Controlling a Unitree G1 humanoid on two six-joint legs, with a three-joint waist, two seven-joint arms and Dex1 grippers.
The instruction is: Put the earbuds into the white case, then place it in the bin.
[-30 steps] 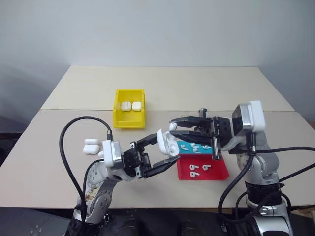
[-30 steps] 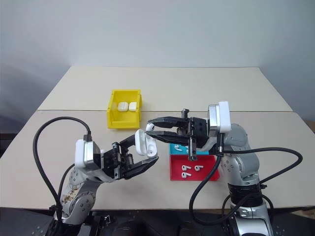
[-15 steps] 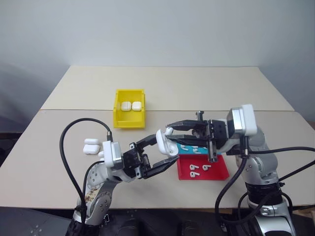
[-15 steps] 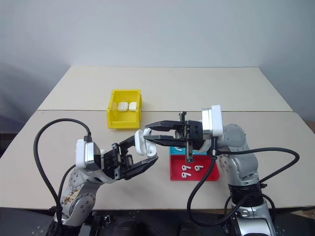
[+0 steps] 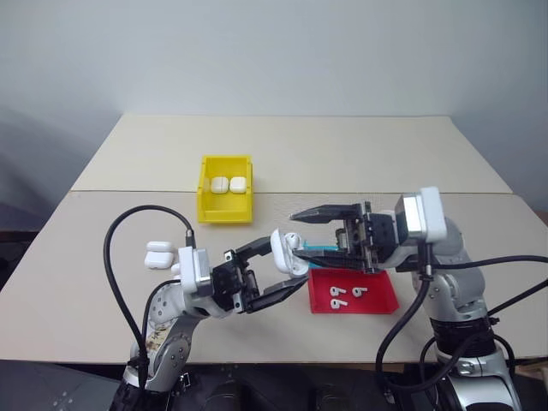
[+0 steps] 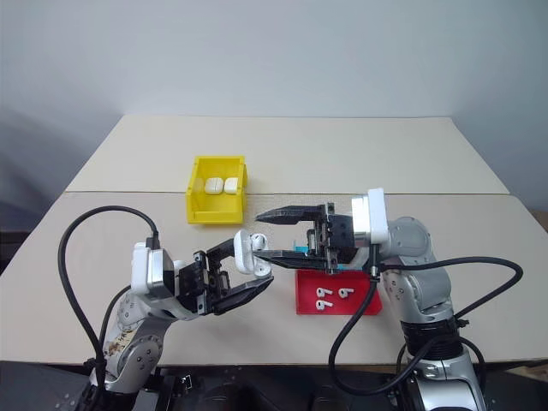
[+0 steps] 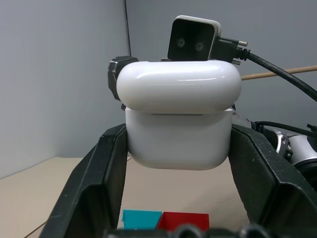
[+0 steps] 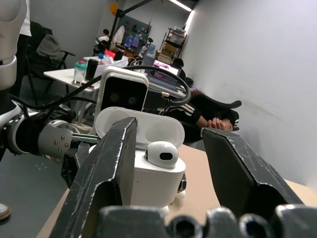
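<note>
A pale beige table (image 5: pixel 360 154) carries a yellow bin (image 5: pixel 225 189) toward its far left, with two closed white cases (image 5: pixel 229 184) side by side inside it. Two more closed spare cases (image 5: pixel 159 254) lie near the table's left front edge, beside the left arm's black cable (image 5: pixel 116 257). Near the front right sits a shallow red tray (image 5: pixel 355 295) holding loose earbuds (image 5: pixel 344 295), and a shallow blue tray (image 5: pixel 318 253) just behind it, mostly hidden by the claws. No brand, label or writing can be read on anything.

The left claw (image 5: pixel 287 267) is clamped on the white case (image 7: pixel 179 121), held up above the table in front of the trays, its lid hinged open. In the right wrist view one earbud (image 8: pixel 162 152) sits seated in the open case, its rounded top standing just above the rim.

The right claw (image 6: pixel 276 233) points toward the case with its two black fingers (image 8: pixel 116 163) spread apart, one above and one below the case top, gripping nothing. Whether a fingertip touches the case cannot be told.

Behind the left arm, the right wrist view shows a room with desks and seated people (image 8: pixel 205 116).
</note>
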